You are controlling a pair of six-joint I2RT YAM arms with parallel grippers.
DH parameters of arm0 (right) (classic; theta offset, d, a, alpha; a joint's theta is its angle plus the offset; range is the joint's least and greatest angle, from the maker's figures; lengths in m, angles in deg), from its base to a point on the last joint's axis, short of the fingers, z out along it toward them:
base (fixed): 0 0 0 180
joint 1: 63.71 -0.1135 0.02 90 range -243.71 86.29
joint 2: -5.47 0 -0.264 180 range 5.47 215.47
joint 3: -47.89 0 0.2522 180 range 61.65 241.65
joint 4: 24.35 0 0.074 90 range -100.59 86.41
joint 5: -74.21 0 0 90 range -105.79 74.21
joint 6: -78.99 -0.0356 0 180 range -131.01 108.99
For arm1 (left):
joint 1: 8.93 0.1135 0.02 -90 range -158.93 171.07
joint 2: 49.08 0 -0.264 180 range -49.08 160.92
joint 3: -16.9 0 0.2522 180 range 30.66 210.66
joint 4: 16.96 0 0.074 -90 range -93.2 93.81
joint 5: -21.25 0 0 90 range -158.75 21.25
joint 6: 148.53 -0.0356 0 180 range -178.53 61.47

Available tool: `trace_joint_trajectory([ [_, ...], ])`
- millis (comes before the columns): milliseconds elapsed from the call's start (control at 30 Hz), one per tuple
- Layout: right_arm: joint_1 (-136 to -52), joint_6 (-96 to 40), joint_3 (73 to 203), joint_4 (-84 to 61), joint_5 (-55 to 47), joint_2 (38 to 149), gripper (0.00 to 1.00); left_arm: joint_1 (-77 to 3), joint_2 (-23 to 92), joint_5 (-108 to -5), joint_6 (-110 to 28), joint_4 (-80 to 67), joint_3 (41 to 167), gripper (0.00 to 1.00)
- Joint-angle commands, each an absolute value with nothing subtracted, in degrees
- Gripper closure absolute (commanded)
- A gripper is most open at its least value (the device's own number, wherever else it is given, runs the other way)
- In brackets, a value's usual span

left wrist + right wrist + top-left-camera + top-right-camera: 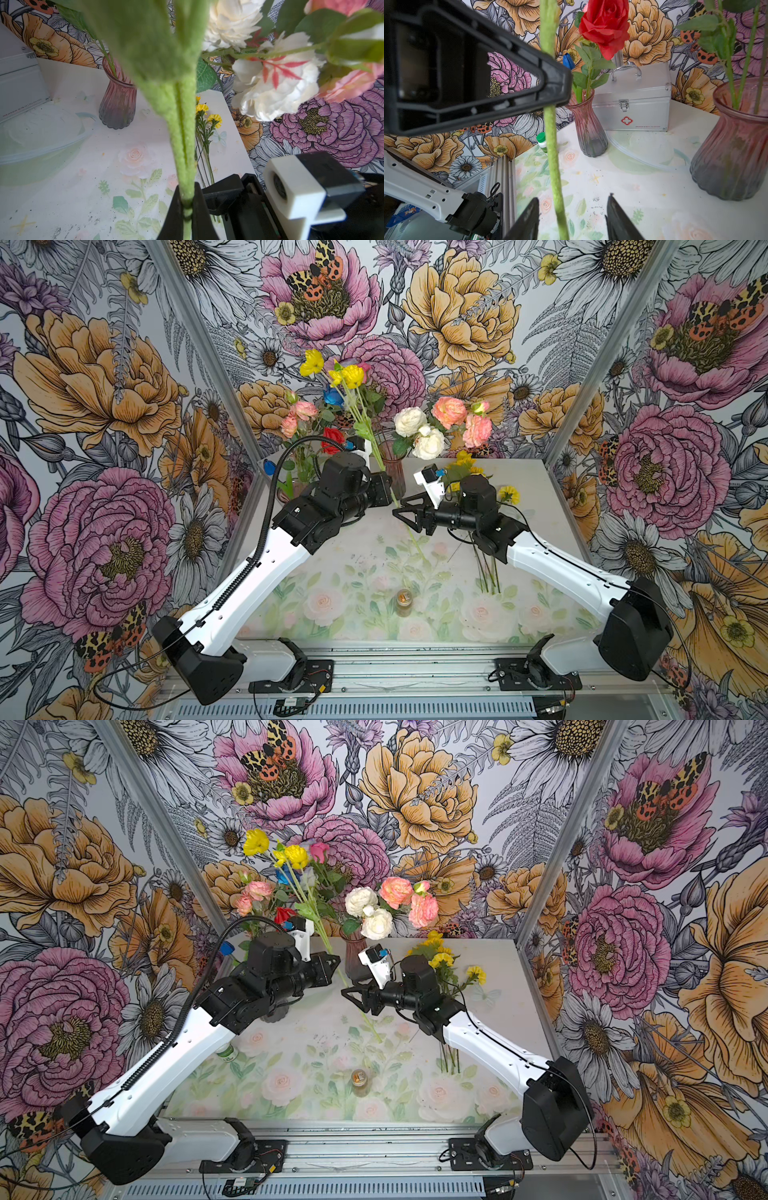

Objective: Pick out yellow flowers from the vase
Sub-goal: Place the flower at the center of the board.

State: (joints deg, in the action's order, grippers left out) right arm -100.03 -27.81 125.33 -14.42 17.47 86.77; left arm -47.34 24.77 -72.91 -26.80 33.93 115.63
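Floral wallpaper on three sides; rose-print table below.

Item one: your left gripper, clenched on the fuzzy green stem of the yellow poppy blooms. The stem is tilted, its lower end over the table, outside the pink vase.

Item two: your right gripper, released, one jaw on either side of that stem lower down, not touching it.

Item three: yellow sprays, lying flat on the table beneath your right arm.
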Motion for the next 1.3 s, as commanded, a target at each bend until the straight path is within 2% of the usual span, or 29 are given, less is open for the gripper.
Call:
trace_joint_trajectory([
  [0,-100.8,-27.8,127.6,-16.5,15.8,87.8,0.58,-48.0,22.3,-71.7,-25.3,32.0,114.3,1.0],
  [267,-102.6,-27.4,129.2,-15.3,15.5,89.3,0.74,-48.0,21.4,-71.7,-24.5,31.3,111.8,1.0],
  [433,-103.1,-26.4,129.8,-13.6,14.8,89.1,1.0,-48.3,21.9,-71.4,-25.0,30.6,111.4,1.0],
  [600,-103.3,-25.0,130.5,-10.5,13.1,88.7,1.0,-48.5,22.2,-71.7,-26.3,30.3,111.7,0.98],
  [667,-103.4,-24.5,130.7,-9.6,12.4,88.4,1.0,-48.5,22.3,-72.0,-27.2,30.3,111.8,0.89],
  [733,-103.3,-24.0,130.6,-9.0,11.5,87.8,1.0,-48.5,22.1,-72.6,-27.8,30.4,111.8,0.7],
  [800,-103.0,-23.5,130.7,-8.2,10.7,87.1,1.0,-48.5,21.8,-72.9,-28.7,30.4,111.9,0.61],
  [900,-102.4,-22.8,131.4,-6.1,9.6,86.1,1.0,-48.5,20.8,-72.6,-30.7,30.4,112.4,0.33],
  [967,-102.0,-22.1,132.3,-4.4,9.1,85.5,1.0,-48.4,19.8,-73.4,-31.7,30.4,112.4,0.05],
  [1000,-101.8,-21.8,132.6,-3.5,9.0,85.0,1.0,-48.4,19.2,-73.8,-32.3,30.4,112.3,0.01],
  [1267,-101.3,-18.2,135.6,4.0,6.5,79.5,1.0,-46.9,15.2,-75.6,-34.0,30.4,109.2,0.01],
])
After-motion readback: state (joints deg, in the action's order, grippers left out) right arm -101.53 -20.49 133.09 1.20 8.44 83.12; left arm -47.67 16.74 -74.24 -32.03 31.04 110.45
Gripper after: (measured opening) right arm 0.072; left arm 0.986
